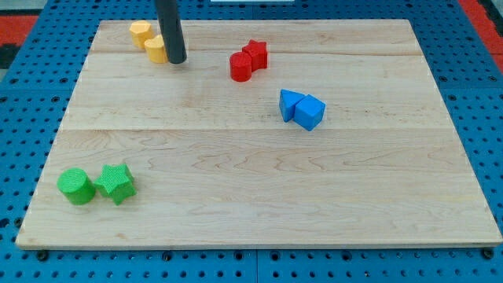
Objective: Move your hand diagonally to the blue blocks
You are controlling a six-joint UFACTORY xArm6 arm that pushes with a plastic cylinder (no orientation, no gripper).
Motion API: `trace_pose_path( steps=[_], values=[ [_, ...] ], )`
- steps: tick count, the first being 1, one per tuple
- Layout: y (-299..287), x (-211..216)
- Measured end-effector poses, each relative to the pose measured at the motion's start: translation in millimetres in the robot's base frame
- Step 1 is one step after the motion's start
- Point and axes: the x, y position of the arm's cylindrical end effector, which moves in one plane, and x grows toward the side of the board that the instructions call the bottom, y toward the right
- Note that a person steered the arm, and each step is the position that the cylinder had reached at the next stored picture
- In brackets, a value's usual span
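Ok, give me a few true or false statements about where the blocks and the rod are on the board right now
1. My tip sits beside the yellow blocks. True.
2. The two blue blocks touch each other. True.
3. The green blocks lie at the view's top right. False: they are at the bottom left.
4. The red blocks lie below the blue ones. False: they lie above, toward the top.

Lab: blue pegboard (pixel 471 94), wooden board (pixel 259 204)
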Motion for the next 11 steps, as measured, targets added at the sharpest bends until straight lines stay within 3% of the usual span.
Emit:
trace_pose_path(
  steps=[3,5,8,10,11],
  values=[
    [-23.0,-43.9],
    [58.0,-56.8],
    [116.9,-87.3],
    [144.3,-90.5],
    [186.5,-73.3]
  ],
)
